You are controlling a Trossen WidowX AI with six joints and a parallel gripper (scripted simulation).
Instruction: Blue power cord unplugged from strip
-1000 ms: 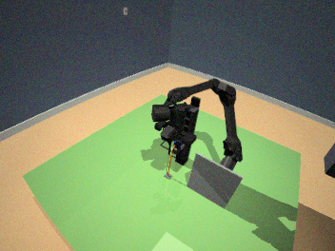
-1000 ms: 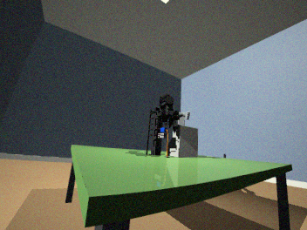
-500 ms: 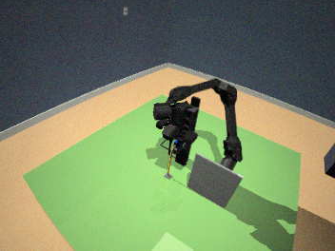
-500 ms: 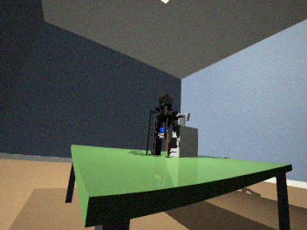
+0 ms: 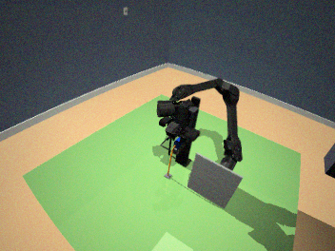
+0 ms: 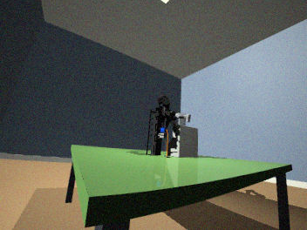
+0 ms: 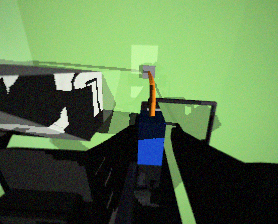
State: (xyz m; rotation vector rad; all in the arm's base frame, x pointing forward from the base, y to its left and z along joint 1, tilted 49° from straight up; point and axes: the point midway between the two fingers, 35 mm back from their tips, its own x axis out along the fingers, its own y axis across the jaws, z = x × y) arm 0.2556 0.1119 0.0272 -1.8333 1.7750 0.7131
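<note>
The jaws stand partly open, released, 1 on either side of the blue plug (image 5: 178, 141) (image 6: 162, 131) (image 7: 150, 151), which sits right of lower centre in the wrist view. Whether they touch it, or whether it is seated, I cannot tell. The orange cord (image 5: 170, 161) (image 6: 167, 143) (image 7: 153, 95) runs from it to a small grey square (image 5: 167, 176) (image 7: 148, 69) on the green surface (image 5: 119, 173) (image 6: 174, 176) (image 7: 225, 40), near the centre of the top view.
</note>
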